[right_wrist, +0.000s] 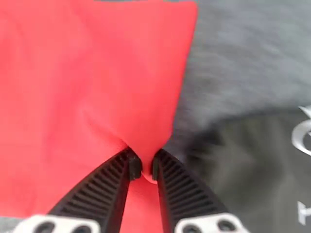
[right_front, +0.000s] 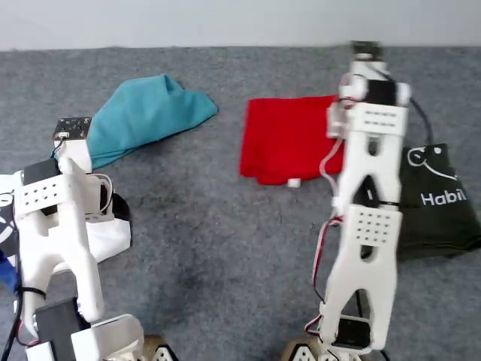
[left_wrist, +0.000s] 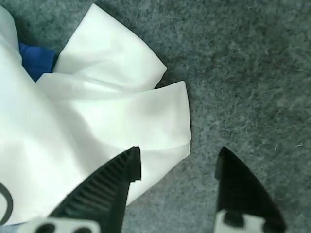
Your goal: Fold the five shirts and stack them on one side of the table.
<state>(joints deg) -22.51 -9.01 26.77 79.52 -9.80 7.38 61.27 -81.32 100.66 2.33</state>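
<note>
A red shirt (right_front: 289, 139) lies folded at the back centre of the grey table, with my right arm (right_front: 368, 188) stretched over its right edge. My right gripper (right_wrist: 144, 167) is shut on the edge of the red shirt (right_wrist: 87, 87), pinching a small fold of cloth. A black printed shirt (right_front: 440, 199) lies just right of that arm. My left gripper (left_wrist: 180, 162) hangs open above a corner of a white shirt (left_wrist: 97, 121), holding nothing. The white shirt (right_front: 113, 237) sits partly under my left arm (right_front: 64, 218). A teal shirt (right_front: 146, 113) lies crumpled at the back left.
A bit of blue cloth (left_wrist: 36, 60) peeks out from under the white shirt and also shows at the table's left edge (right_front: 6, 274). Bare grey carpet-like table surface (right_front: 225, 248) spreads between the two arms.
</note>
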